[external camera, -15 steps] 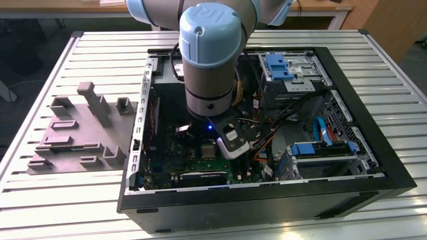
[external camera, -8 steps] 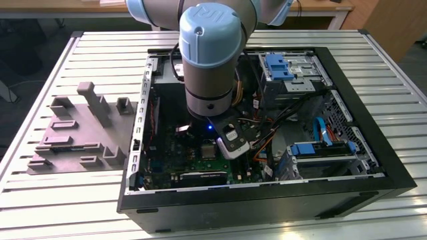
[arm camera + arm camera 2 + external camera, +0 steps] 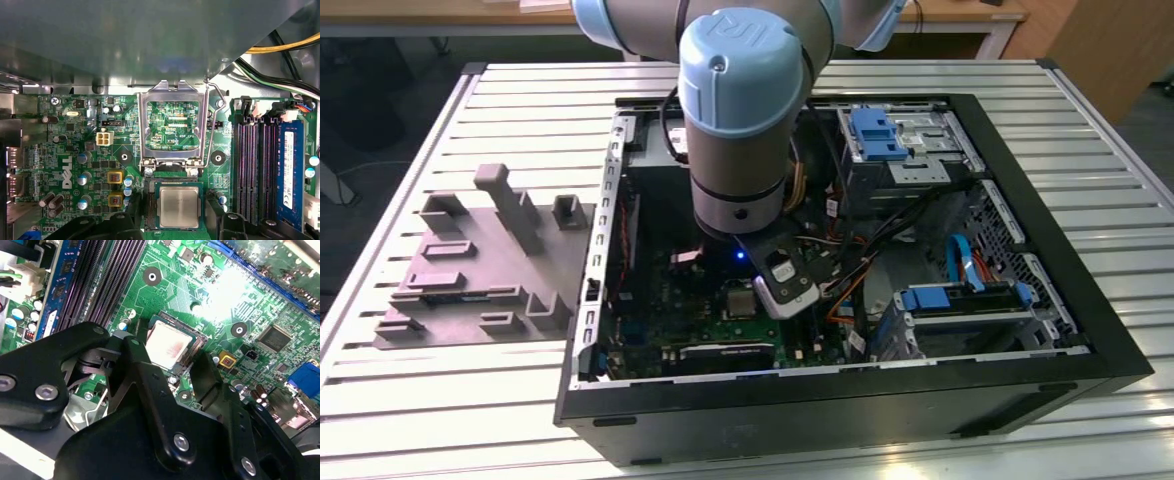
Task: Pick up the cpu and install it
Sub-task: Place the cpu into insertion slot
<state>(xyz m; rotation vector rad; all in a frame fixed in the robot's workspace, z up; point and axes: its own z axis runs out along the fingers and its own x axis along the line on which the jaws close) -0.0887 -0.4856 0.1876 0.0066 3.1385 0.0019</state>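
Slatted pale metal table (image 3: 454, 400), open black computer case (image 3: 854, 405) lying on it, grey moulded parts tray (image 3: 467, 290) beside the case on the exterior view's left. My arm reaches down into the case over the green motherboard (image 3: 70, 150).

Location of part: the small flat square cpu (image 3: 178, 207) with its pale silver metal top lies off to the memory-slot side of the black socket (image 3: 150, 212), partly on its rim, its edges square to the socket's edges in both wrist views.

State of my gripper (image 3: 171, 352): jaws spread, one black finger (image 3: 142, 365) on each side of the socket, pinching nothing. Whether a fingertip grazes the socket rim I cannot tell.

The bright metal load frame (image 3: 172, 125) stands swung up off the socket, with bare board showing through its window. Its wire lever (image 3: 214, 125) is raised alongside.

Progress, my judgement: pick-up done, the chip is at the socket but not yet properly seated. Not done: frame not lowered, lever not latched.
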